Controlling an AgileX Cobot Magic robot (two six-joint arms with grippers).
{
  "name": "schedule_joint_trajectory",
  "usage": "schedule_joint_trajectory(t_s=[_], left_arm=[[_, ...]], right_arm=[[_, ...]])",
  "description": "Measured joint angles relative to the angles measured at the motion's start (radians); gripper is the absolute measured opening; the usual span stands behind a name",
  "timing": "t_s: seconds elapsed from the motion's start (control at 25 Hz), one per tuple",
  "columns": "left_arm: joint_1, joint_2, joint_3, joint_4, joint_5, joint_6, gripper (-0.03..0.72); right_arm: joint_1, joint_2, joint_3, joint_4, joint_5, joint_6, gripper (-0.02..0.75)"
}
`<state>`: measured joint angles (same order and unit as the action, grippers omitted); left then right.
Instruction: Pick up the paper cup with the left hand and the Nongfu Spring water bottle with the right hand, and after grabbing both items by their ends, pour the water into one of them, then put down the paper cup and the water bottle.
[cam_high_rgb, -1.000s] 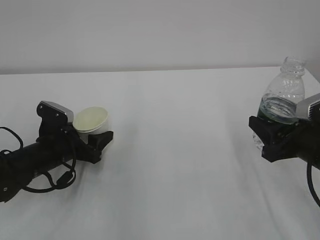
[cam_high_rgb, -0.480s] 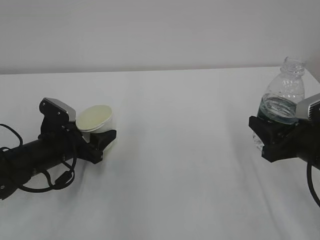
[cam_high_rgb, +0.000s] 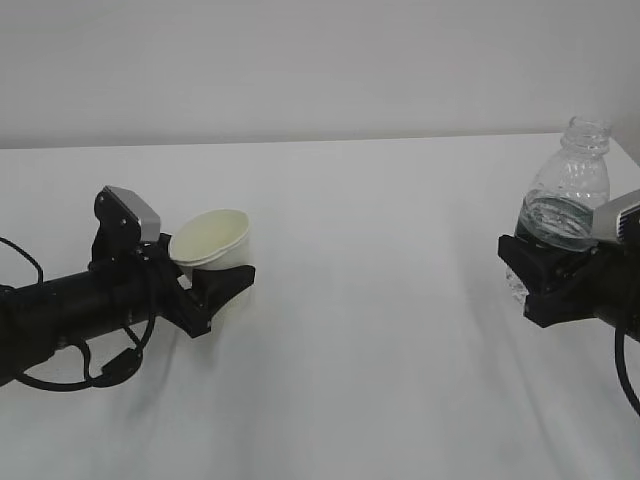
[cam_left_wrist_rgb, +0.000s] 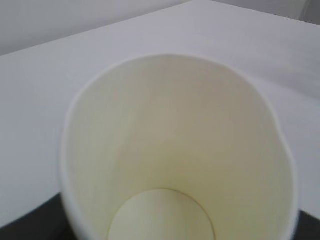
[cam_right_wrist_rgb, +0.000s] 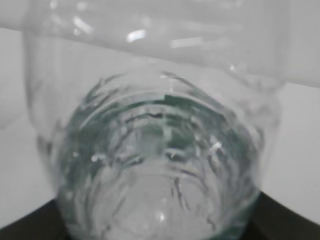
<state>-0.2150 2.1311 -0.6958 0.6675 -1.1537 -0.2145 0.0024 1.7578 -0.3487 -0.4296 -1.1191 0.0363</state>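
The white paper cup (cam_high_rgb: 210, 238) is tipped, and its pale yellowish inside faces the exterior camera. My left gripper (cam_high_rgb: 224, 270) is shut on its lower end, just above the table. In the left wrist view the cup (cam_left_wrist_rgb: 175, 145) fills the frame and looks empty, with dark fingers (cam_left_wrist_rgb: 22, 227) at the bottom corners. At the right edge my right gripper (cam_high_rgb: 527, 276) is shut on the base of the clear Nongfu Spring water bottle (cam_high_rgb: 568, 190), which stands upright without a cap. Water (cam_right_wrist_rgb: 160, 165) lies in its lower part.
The white table (cam_high_rgb: 370, 300) stretches between the two arms, about half the exterior view's width. A plain grey wall (cam_high_rgb: 320, 60) rises behind its far edge. Loose black cables (cam_high_rgb: 105, 365) hang under the left arm.
My left arm has moved to the right and risen a little, carrying the paper cup with it. The right gripper and the bottle have stayed still.
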Motion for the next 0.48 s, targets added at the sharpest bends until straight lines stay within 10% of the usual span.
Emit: schedule_joint_trajectory(t_s=[0.48], left_arm=[[-0.183, 0.000, -0.058, 0.132, 0.002, -0.074, 0.450]], right_arm=[[0.000, -0.033, 0.029, -0.011, 0.000, 0.000, 0.425]])
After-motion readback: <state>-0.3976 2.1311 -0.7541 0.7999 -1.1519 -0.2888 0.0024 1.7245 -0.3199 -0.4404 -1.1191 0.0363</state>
